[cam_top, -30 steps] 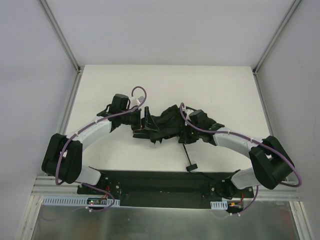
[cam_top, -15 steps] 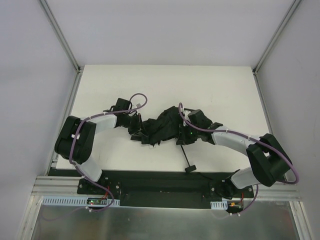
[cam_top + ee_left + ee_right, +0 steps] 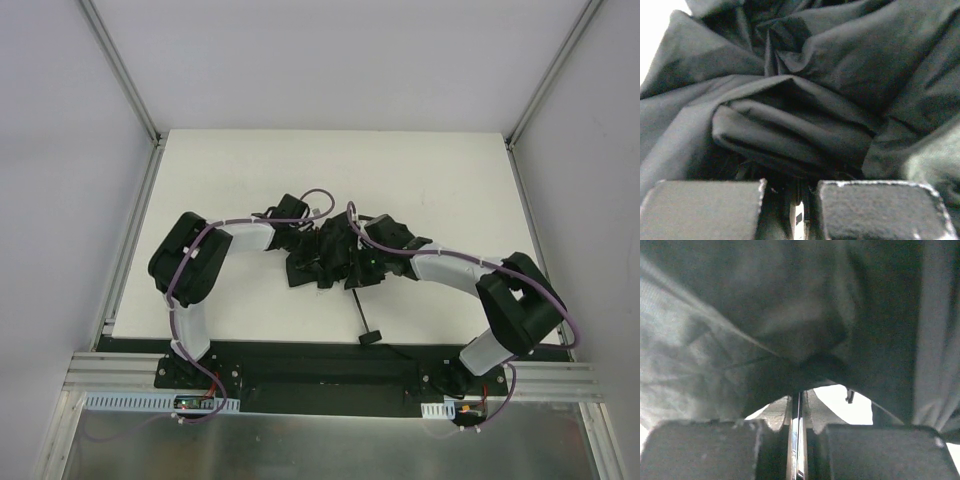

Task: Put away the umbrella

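The umbrella (image 3: 326, 268) lies in the middle of the white table (image 3: 430, 180) as a crumpled heap of black fabric. Its thin shaft (image 3: 358, 312) runs toward me to the small knob handle (image 3: 370, 338). My left gripper (image 3: 303, 243) is buried in the heap's left side. In the left wrist view its jaws (image 3: 790, 210) are shut with dark folds of fabric (image 3: 805, 100) between the pads. My right gripper (image 3: 362, 262) presses in from the right. It is shut (image 3: 800, 452) on the edge of the fabric (image 3: 765, 315).
Grey walls with aluminium posts (image 3: 120, 70) enclose the table on three sides. The black mounting plate (image 3: 320, 370) with both arm bases runs along the near edge. Bare white table surrounds the heap on all sides.
My left gripper closed, then pushed right into the fabric. The heap has bunched tighter, and the shaft and handle have shifted slightly left. The right gripper stayed shut and drifted a little left.
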